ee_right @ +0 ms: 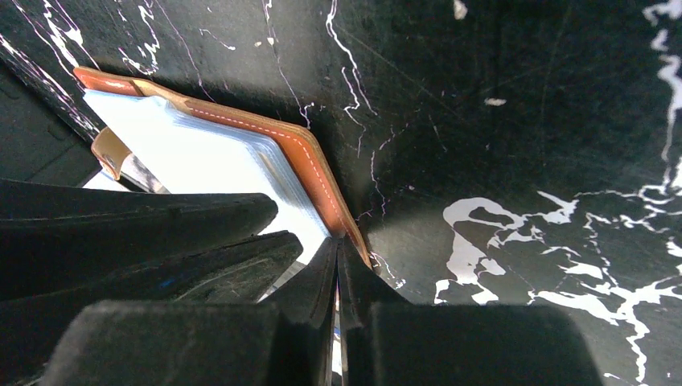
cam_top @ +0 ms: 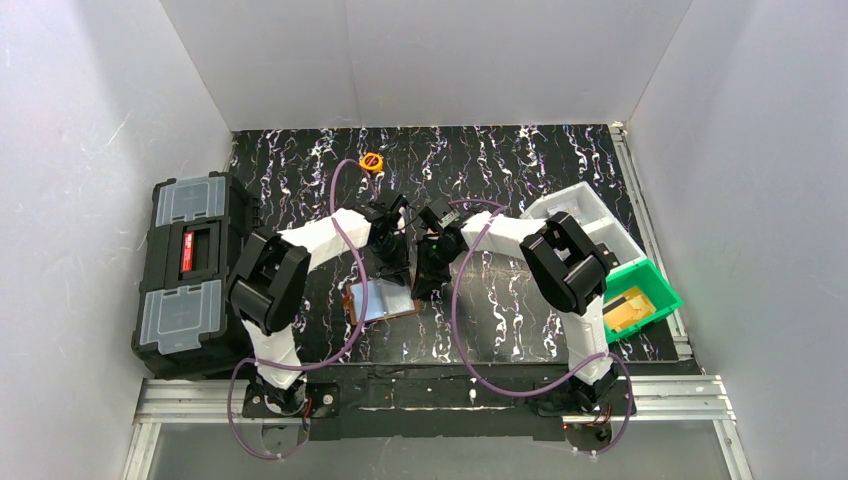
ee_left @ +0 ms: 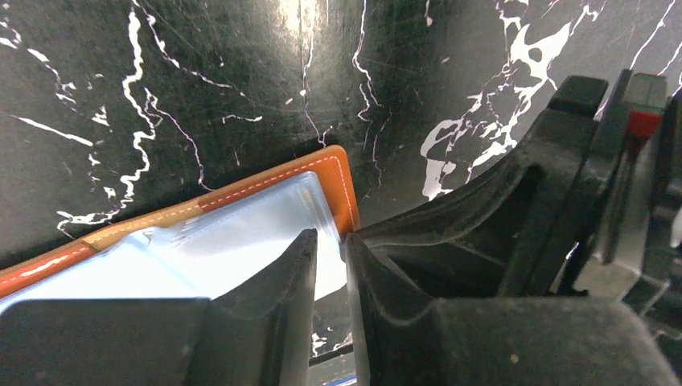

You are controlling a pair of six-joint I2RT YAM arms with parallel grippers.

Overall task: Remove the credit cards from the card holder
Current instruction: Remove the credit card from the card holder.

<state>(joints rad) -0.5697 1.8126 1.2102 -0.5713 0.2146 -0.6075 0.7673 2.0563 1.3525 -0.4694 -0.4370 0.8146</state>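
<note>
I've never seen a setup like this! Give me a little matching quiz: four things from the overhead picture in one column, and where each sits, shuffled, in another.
Things:
1. card holder
2. black toolbox
3. green bin
4. round orange object

Places:
A. far left
B. far back
C. middle, lying open
D. right side

Pairs: 1-C, 2-A, 3-D, 4-B

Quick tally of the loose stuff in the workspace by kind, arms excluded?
Bins: 2 (clear tray, green bin)
Toolbox: 1
Card holder: 1
Round orange object: 1
Tan card, in the green bin: 1
Total: 6
</note>
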